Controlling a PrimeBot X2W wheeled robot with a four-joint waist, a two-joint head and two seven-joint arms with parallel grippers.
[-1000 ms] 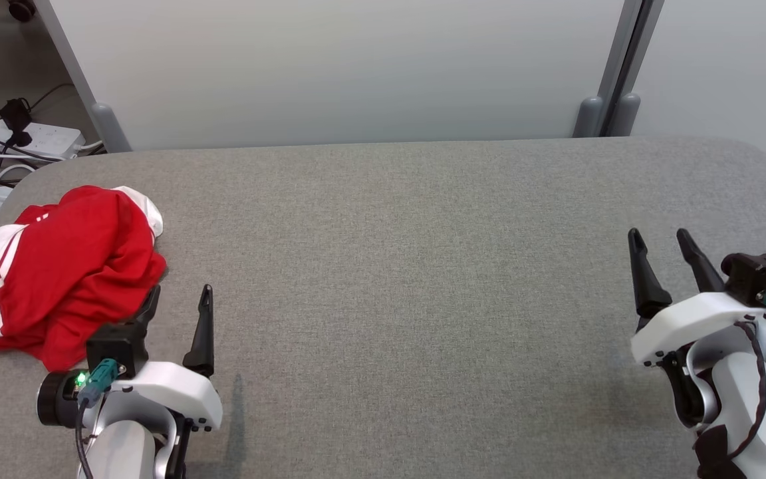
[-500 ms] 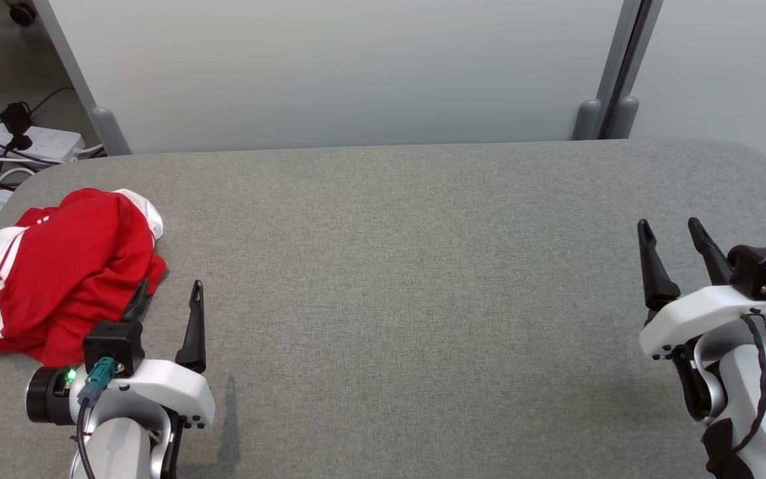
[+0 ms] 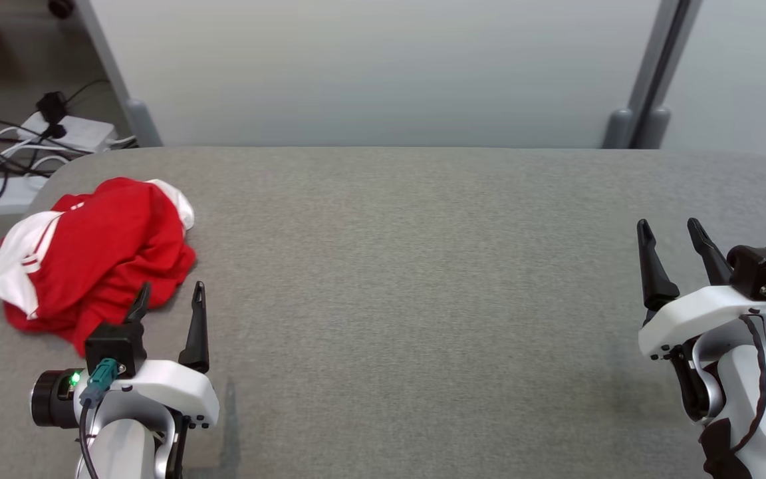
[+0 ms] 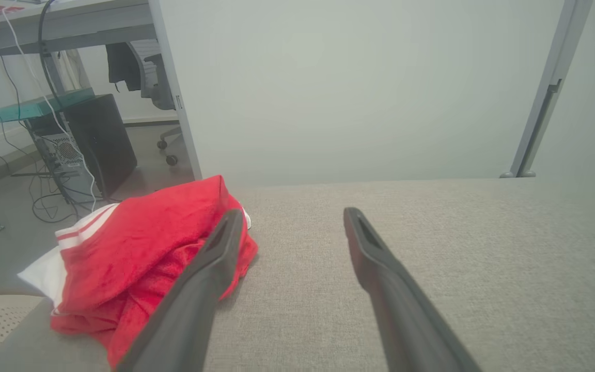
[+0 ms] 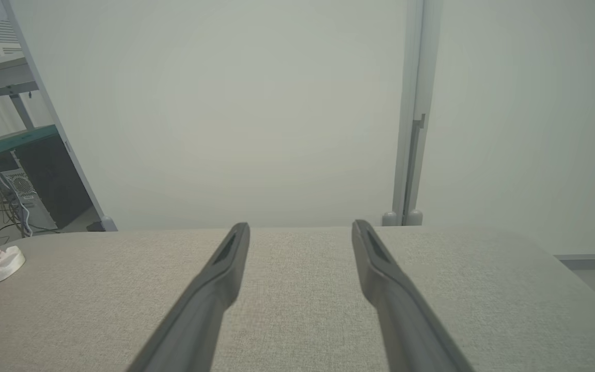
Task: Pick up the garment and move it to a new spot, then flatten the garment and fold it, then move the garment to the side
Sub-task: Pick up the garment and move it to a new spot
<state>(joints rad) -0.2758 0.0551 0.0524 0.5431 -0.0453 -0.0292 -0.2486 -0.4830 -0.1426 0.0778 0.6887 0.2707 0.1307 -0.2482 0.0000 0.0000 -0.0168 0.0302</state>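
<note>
**Change of view.** Over the last half second the head view swings toward the left. The wall post, the floor cables and the garment (image 3: 107,266) all shift right in the picture together, so the camera has moved, not the cloth. The garment is a crumpled red-and-white heap on the left side of the worktop (image 3: 423,266), close to its left edge. It is neither flattened nor folded.

**Left claw.** My left claw (image 3: 171,287) has shifted slightly to the left over the last second. It now points at the near-right border of the heap. Its jaws are spread wide and hold nothing. In the left wrist view one finger overlaps the red cloth and the other lies over bare worktop. I cannot tell whether the fingertip touches the fabric.

**Right claw.** My right claw (image 3: 667,224) sits well apart at the right over bare worktop. It is released and empty, and has barely shifted.

**Meaning for the task.** No step is complete, and the pick-up has not begun. The turn brings the heap more squarely ahead of my left claw, and I judge this to be alignment for the approach. The next move calls for advancing that claw forward and down into the heap and clenching on a thick fold. The main risk is a shallow pinch — it may lift a single layer only, or nudge the cloth toward the left edge.
</note>
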